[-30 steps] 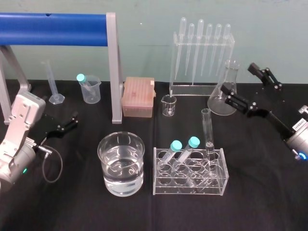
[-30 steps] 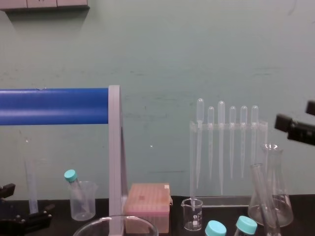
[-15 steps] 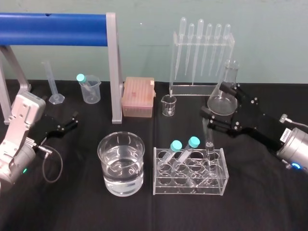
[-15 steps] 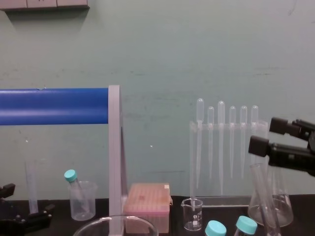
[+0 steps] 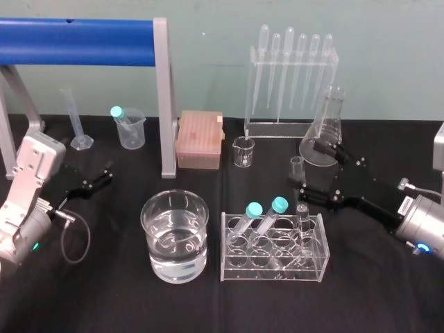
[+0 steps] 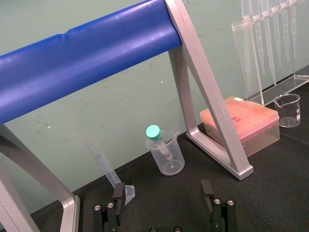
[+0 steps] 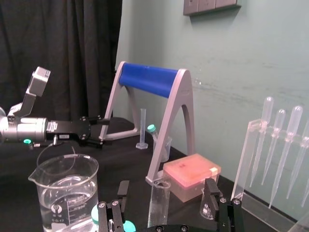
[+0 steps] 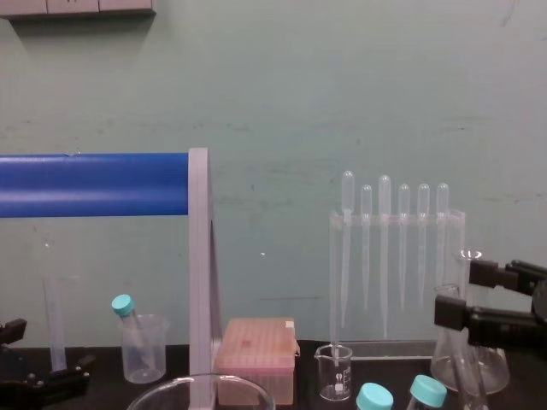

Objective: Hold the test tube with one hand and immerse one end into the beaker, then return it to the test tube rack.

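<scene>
The test tube (image 5: 300, 186) stands upright in the back right hole of the clear test tube rack (image 5: 274, 272). My right gripper (image 5: 309, 171) reaches in from the right and is open, one finger on each side of the tube's upper part. In the right wrist view the test tube (image 7: 158, 203) rises between the spread fingers (image 7: 210, 190) without touching either. The beaker (image 5: 175, 236), wide and about half full of water, sits left of the rack. My left gripper (image 5: 104, 173) rests open at the far left.
Two turquoise-capped tubes (image 5: 254, 209) lean in the rack. A conical flask (image 5: 326, 135) stands just behind my right gripper. At the back are a pipette stand (image 5: 291, 69), a tiny glass beaker (image 5: 243, 151), a pink box (image 5: 200, 139), a blue-barred grey frame (image 5: 164, 104) and a plastic beaker (image 5: 130, 128).
My right gripper has swung down and left from beside the flask to the test tube, and its open fingers now bracket it. The left arm has not moved.
</scene>
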`<action>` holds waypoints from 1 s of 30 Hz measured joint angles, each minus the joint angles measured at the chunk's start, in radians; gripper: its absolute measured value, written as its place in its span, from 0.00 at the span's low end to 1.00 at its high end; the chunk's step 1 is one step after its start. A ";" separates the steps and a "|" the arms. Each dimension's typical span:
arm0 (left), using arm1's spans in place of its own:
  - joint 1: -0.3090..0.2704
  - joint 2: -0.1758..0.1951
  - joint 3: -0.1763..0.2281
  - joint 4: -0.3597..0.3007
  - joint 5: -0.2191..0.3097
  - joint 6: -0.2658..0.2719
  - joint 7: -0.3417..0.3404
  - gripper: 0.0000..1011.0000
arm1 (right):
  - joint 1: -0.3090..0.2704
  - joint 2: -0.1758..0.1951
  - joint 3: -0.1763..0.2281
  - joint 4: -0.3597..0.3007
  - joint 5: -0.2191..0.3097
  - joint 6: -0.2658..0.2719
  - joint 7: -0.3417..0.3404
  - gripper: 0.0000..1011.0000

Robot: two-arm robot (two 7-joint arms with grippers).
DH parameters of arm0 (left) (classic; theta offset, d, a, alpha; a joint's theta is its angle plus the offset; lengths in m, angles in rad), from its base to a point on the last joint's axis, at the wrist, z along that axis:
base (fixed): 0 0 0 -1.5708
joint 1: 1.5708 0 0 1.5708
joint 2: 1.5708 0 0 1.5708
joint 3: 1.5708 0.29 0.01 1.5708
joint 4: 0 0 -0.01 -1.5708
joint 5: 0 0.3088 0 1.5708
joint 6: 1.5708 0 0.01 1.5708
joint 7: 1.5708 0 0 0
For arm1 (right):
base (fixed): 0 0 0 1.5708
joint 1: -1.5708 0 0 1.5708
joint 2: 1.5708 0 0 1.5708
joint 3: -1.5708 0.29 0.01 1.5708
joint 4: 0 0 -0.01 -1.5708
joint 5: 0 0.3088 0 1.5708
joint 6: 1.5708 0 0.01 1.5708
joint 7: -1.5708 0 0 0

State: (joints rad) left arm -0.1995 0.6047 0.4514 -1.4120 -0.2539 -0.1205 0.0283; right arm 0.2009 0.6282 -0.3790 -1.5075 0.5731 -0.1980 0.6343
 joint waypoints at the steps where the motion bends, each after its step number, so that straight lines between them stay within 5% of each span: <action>1: 0.000 0.000 0.000 0.000 0.000 0.000 0.000 0.99 | 0.001 -0.002 -0.001 0.003 -0.001 0.003 0.002 0.99; 30: 0.000 0.000 0.000 0.000 0.000 0.000 0.000 0.99 | 0.021 -0.043 -0.002 0.042 -0.035 0.051 0.031 0.99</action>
State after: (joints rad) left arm -0.1995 0.6047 0.4514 -1.4120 -0.2539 -0.1205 0.0283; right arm 0.2223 0.5849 -0.3814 -1.4658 0.5382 -0.1471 0.6654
